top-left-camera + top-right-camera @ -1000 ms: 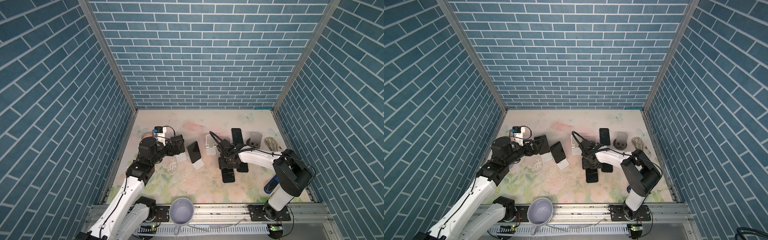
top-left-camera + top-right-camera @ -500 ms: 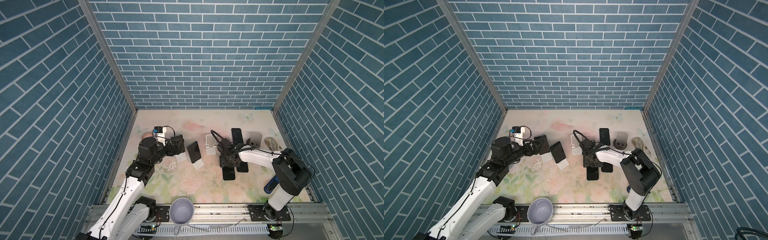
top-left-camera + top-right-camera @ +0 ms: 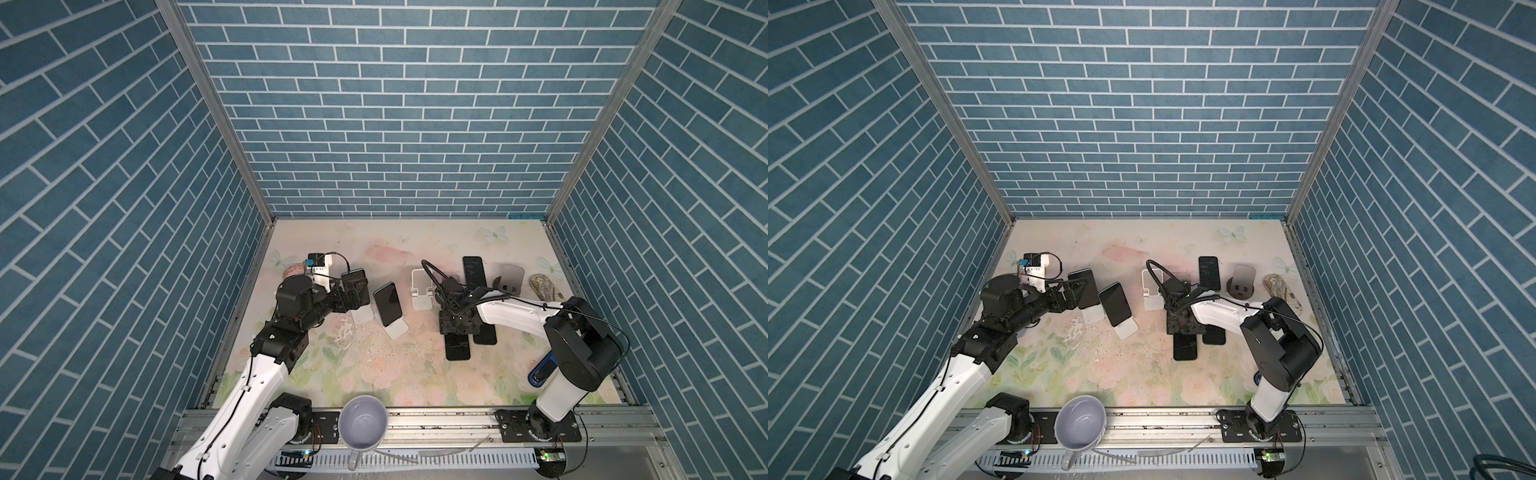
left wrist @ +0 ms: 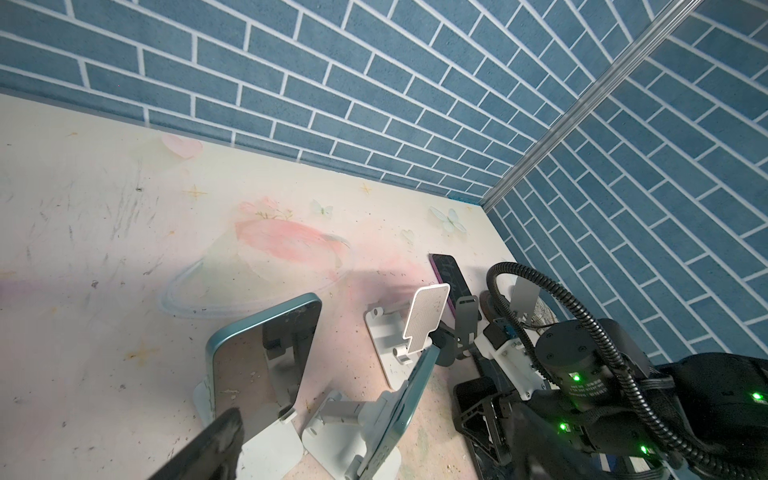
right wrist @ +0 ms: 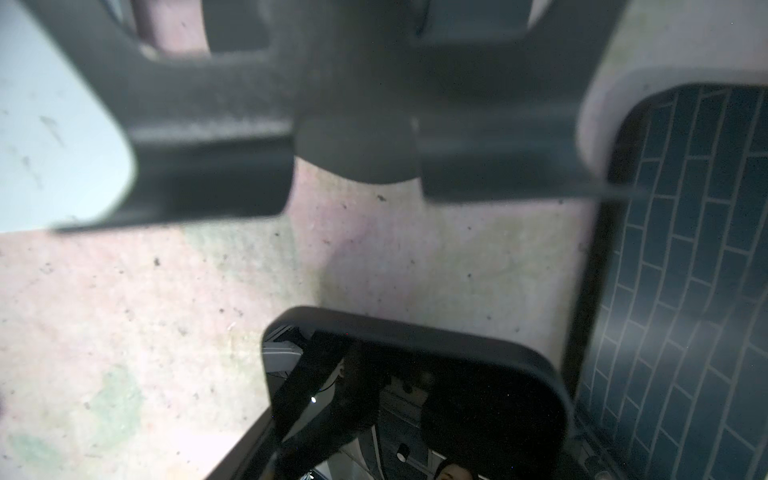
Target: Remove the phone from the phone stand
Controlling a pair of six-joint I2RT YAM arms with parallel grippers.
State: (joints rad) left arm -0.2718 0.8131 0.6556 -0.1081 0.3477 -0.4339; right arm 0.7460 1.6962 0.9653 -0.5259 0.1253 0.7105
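Both top views give me bright, even overhead light, soft shadows, and brick walls (image 3: 382,104) bowing at the edges. My right wrist view is dim and blurred at twelve o'clock; the flat phone (image 5: 415,399) throws reflections at six.

Blue brick-pattern walls (image 3: 395,124), pastel floral table (image 3: 374,365), teal phone (image 4: 249,374), white phone stand (image 4: 270,451), lavender mug (image 3: 363,426).

I am seeing the teal-edged phone with the glass face (image 4: 266,365), toward nine o'clock on the table, shining glossy and mirror-like. The white plastic phone stand (image 4: 272,446) under it is looking matt and smooth. The floral printed table mat (image 4: 104,249) is showing matt, scuffed and speckled. Toward four o'clock, the flat black phone (image 5: 415,399) is gleaming glossy.
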